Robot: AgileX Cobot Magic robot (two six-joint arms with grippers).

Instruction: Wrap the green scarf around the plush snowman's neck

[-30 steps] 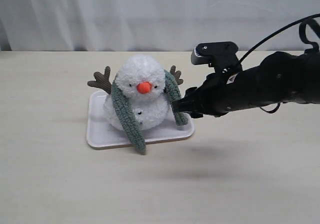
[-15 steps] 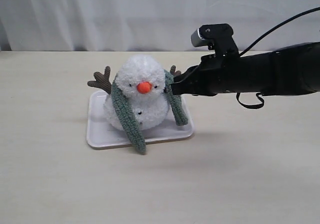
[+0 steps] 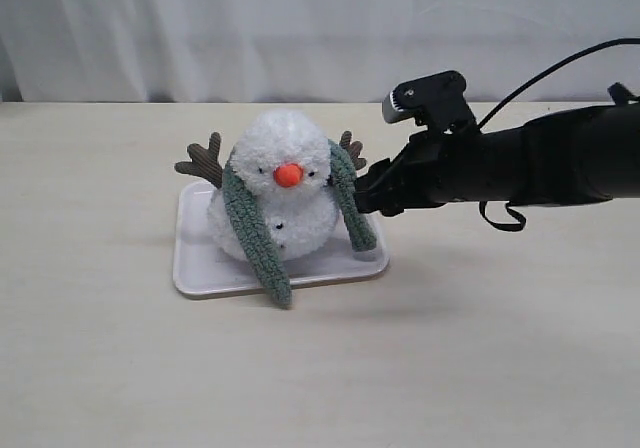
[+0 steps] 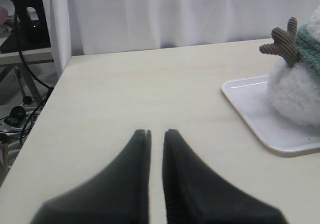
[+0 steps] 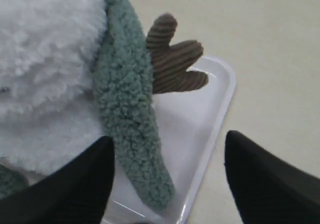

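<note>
The plush snowman [image 3: 285, 193] sits on a white tray [image 3: 200, 268]. The green scarf [image 3: 250, 230] lies over the back of its head, and both ends hang down the front. My right gripper [image 3: 362, 200] is open beside the scarf's right-hand end [image 3: 352, 203]. In the right wrist view that end [image 5: 131, 119] hangs between the spread fingers of the right gripper [image 5: 167, 156], nearer one finger, and nothing is gripped. The left gripper [image 4: 156, 133] hovers over bare table away from the snowman [image 4: 295, 89], its fingers almost together and holding nothing. It is outside the exterior view.
A brown stick arm [image 5: 172, 59] juts out just behind the scarf end, above the tray's rim [image 5: 220, 99]. The other stick arm [image 3: 203, 158] points left. A white curtain [image 3: 300, 28] hangs behind the table. The table's edge [image 4: 50, 99] lies beyond the left gripper.
The right gripper rose from the scarf's lower end to head height, then dropped partway back. Its jaws have come apart. The scarf and snowman hang as before.
</note>
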